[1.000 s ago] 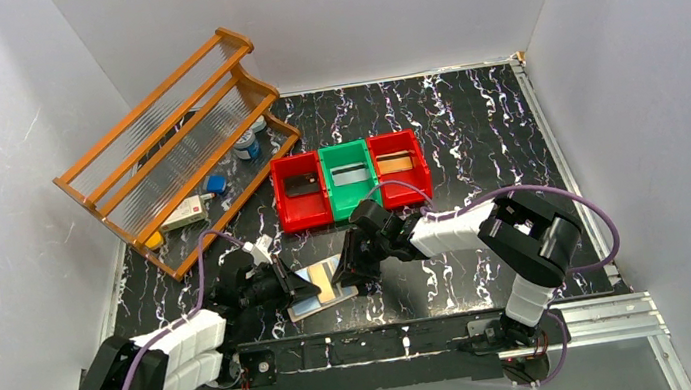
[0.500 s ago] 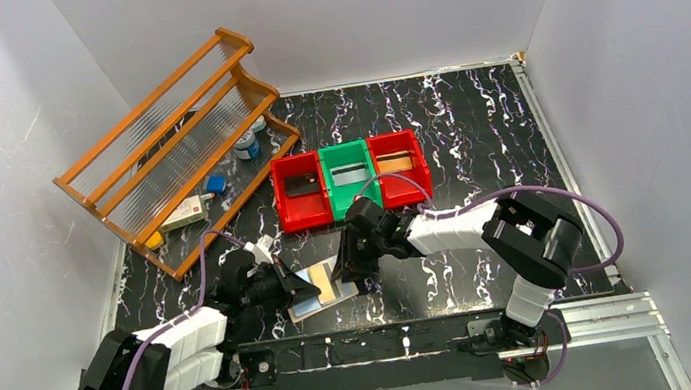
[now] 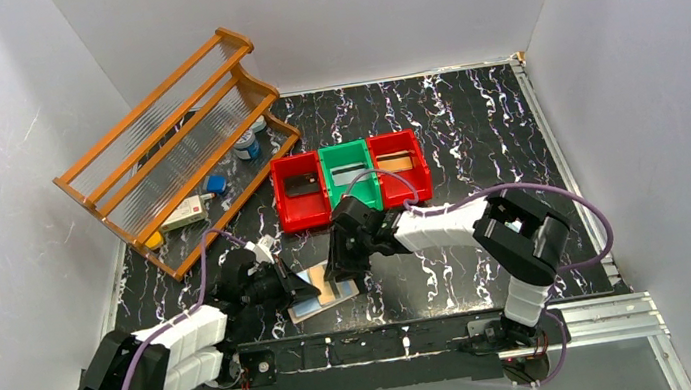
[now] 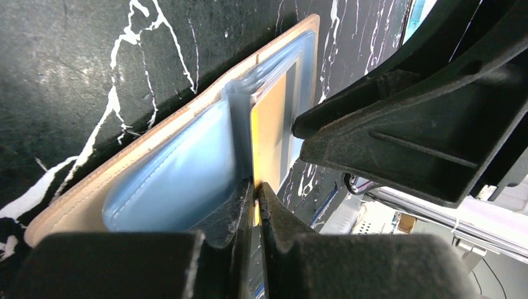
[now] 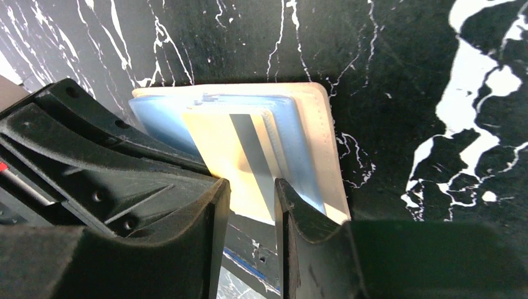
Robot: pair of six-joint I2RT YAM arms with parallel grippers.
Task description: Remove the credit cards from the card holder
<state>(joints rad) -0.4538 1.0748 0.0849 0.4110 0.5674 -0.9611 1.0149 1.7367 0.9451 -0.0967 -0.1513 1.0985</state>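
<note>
Left gripper (image 4: 255, 187) is clenched on the card holder's (image 4: 180, 168) blue sleeve, anchoring it on the tabletop (image 3: 473, 118). Right gripper (image 5: 252, 187) is released, jaws framing the protruding orange-gold card (image 5: 227, 143). I judge extraction is in hand; next: close, then draw straight out.

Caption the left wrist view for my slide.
Left gripper with jaws shut on a blue sleeve of the card holder, orange-gold card beside, right gripper opposite.

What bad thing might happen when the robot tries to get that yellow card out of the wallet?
The right gripper is open over the yellow card, so it may grab the blue sleeve too. The left gripper pinches the card holder right where card meets sleeve, so it might trap the card, or the holder could slip when pulled.
</note>
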